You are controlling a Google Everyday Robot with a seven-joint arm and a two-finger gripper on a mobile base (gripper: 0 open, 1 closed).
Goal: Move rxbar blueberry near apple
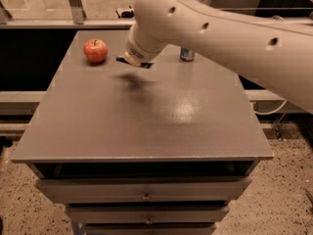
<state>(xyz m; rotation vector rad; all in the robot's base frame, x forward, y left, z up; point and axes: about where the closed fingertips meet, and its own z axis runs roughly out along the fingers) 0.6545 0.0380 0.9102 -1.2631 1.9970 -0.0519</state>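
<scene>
One grey table [146,126]; fingers [128,58] clamp rxbar blueberry [141,63] above.

apple [95,50]: red, upright, far-left | rxbar blueberry [126,60]: dark, at pincer [138,62], near apple

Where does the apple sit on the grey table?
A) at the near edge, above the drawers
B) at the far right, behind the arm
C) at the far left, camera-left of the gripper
C: the apple lies at the far left of the table, and the gripper hovers just camera-right of it.
</scene>
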